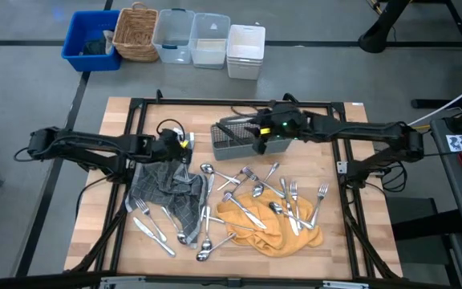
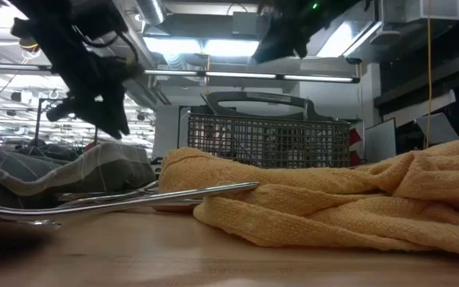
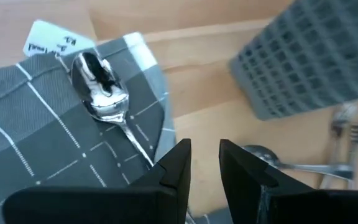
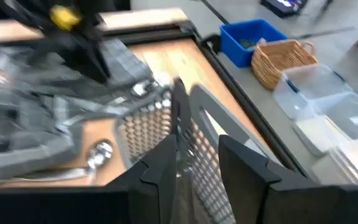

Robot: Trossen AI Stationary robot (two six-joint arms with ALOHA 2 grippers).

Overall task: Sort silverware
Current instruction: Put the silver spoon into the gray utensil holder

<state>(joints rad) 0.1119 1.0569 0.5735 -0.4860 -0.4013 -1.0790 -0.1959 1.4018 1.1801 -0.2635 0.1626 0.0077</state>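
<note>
Right gripper point(image 1: 259, 135), jaws parted and empty, above the grey caddy point(image 1: 243, 138); left gripper point(image 1: 184, 147), slightly parted and empty, over the grey cloth point(image 1: 167, 189) beside scattered silverware point(image 1: 255, 197).

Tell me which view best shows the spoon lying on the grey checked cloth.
The left wrist view: the spoon is plain to see left of centre, bowl up on the grey cloth. The high view hides it under the left arm; the low and right wrist views don't show it clearly.

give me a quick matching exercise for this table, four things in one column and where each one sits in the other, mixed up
Things:
1. grey mesh caddy
2. spoon in the left wrist view
3. right claw
4. blue bin

Places:
A. on the grey checked cloth
B. off the table, next to the wicker basket
C. above the caddy
D. at the table's far edge, beyond the yellow cloth

Pairs: 1-D, 2-A, 3-C, 4-B
</note>
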